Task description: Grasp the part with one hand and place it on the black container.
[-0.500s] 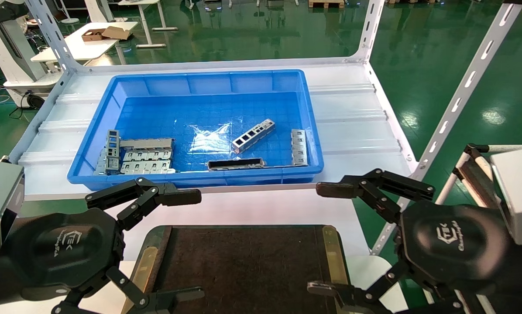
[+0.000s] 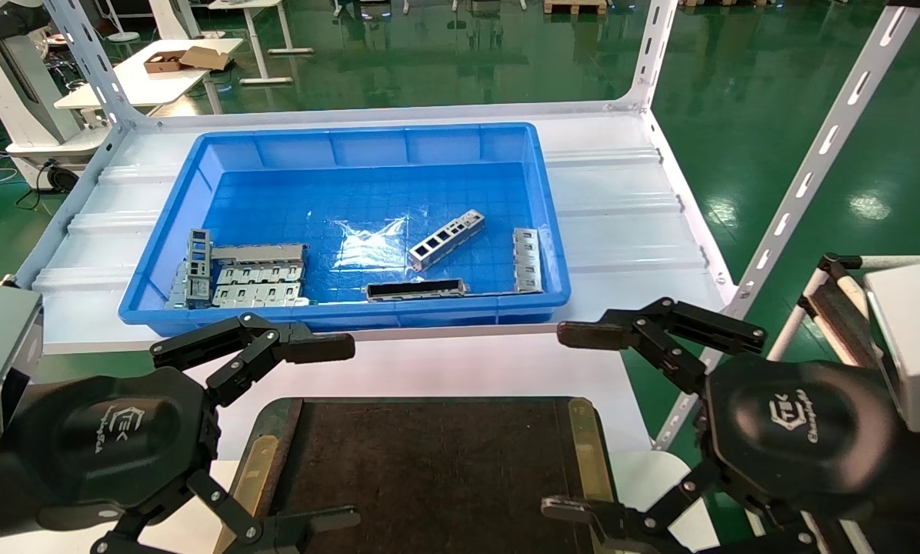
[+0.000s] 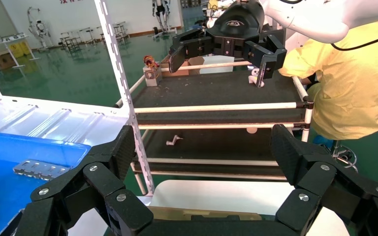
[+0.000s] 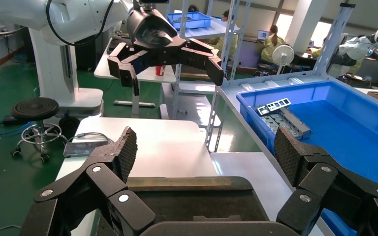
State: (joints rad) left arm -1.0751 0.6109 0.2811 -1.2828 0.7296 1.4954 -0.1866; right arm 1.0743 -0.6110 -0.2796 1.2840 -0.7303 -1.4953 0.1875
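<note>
The part (image 2: 446, 239), a short silver bar with a row of square windows, lies slantwise in the middle of the blue bin (image 2: 168, 231). The black container (image 2: 429, 469), a flat brown-black tray with brass side strips, lies nearest me on the white table; it also shows in the right wrist view (image 4: 197, 201). My left gripper (image 2: 341, 432) hovers open over the tray's left edge, well short of the part. My right gripper (image 2: 568, 422) hovers open over the tray's right edge. Both are empty, as the left wrist view (image 3: 204, 152) and the right wrist view (image 4: 206, 147) show.
The bin also holds a longer bar with a black face (image 2: 415, 289), wide grey slotted plates (image 2: 260, 273) at its left end and one plate (image 2: 527, 260) at its right wall. White perforated shelf posts (image 2: 806, 177) rise on the right. A person in yellow (image 3: 354, 78) stands beyond a rack.
</note>
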